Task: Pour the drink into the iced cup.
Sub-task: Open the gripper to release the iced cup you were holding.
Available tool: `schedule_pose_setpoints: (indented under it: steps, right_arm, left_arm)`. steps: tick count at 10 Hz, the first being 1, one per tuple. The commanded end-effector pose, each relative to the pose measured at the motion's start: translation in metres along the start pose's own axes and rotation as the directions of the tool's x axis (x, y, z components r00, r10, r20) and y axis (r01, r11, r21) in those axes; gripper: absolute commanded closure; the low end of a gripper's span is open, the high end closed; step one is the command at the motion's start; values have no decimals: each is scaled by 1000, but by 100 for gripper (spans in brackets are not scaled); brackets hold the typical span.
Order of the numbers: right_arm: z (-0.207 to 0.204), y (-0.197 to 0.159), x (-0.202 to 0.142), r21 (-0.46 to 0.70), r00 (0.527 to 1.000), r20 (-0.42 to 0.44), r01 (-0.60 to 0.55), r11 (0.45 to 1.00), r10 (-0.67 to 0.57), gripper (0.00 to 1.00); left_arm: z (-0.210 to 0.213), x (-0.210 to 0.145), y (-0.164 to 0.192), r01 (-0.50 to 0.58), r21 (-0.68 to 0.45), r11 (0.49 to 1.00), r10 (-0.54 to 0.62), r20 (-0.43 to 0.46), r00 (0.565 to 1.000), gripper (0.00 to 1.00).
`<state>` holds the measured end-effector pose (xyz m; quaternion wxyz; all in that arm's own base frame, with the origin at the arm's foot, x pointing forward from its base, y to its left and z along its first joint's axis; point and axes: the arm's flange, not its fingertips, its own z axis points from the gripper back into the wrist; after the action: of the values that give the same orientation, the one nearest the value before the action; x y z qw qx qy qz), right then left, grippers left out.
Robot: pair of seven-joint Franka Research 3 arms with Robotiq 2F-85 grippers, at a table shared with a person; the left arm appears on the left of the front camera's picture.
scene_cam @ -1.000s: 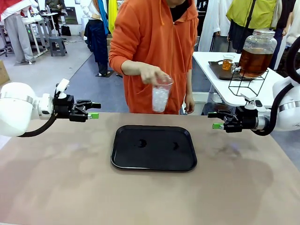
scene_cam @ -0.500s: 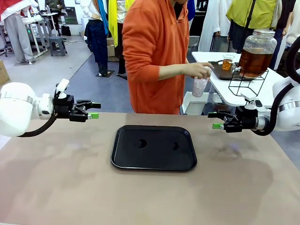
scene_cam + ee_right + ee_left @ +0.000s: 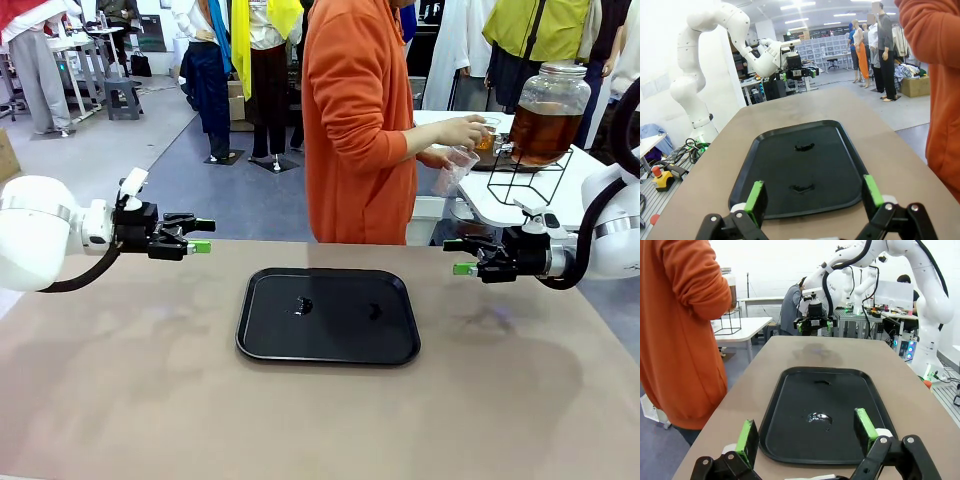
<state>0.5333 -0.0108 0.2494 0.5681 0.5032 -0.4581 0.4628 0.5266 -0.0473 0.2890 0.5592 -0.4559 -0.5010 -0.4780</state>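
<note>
Behind the counter (image 3: pixel 120 400), at a white side table (image 3: pixel 520 195), the person in the orange hoodie (image 3: pixel 360 120) stands turned away, tilting a clear plastic cup (image 3: pixel 455 168) in one of their hands (image 3: pixel 462 131). What is in the cup is hard to make out from here.

Drink (image 3: pixel 540 132): amber-brown, sitting in a big glass dispenser jar (image 3: pixel 550 110) on a black wire stand (image 3: pixel 528 175). A small glass (image 3: pixel 487 133) of the same colour stands beside it on a dark tray. All well away from both arms.

Left hand (image 3: pixel 200 236): fingers spread wide, nothing between them, hovering above the counter to the left of the black tray (image 3: pixel 328 345). Its wrist view looks straight across the tray.
Right hand (image 3: pixel 458 257): likewise spread and empty, hovering to the tray's right.
Tray: bare apart from a couple of small wet-looking marks.

Handling, as judgement:
- Jar looks heavy, glass, full; too wide for these hands. Not a thing to lift.
- Small glass: rigid, smooth, likely slick if wet. Take it at mid-height on the side wall, pads square to it, and keep it upright until over the cup.
- Plastic cup: light, thin-walled, would buckle under a firm squeeze. Grip gently below the rim, or leave it standing on the tray and pour into it.
- Spill risk is highest at the start of the tilt.
</note>
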Motion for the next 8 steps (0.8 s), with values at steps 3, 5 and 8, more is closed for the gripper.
schedule_pose_setpoints:
  steps: [3,5,8]
  right_arm:
    - [-1,0,3,1,1000,3,-2,1000,2,0]
    - [-1,0,3,1,1000,3,-2,1000,2,0]
    - [-1,0,3,1,1000,3,-2,1000,2,0]
  left_arm:
    - [-1,4,-1,-3,6,1000,3,-7,1000,0]
    - [-1,4,-1,-3,6,1000,3,-7,1000,0]
    - [-1,4,-1,-3,6,1000,3,-7,1000,0]
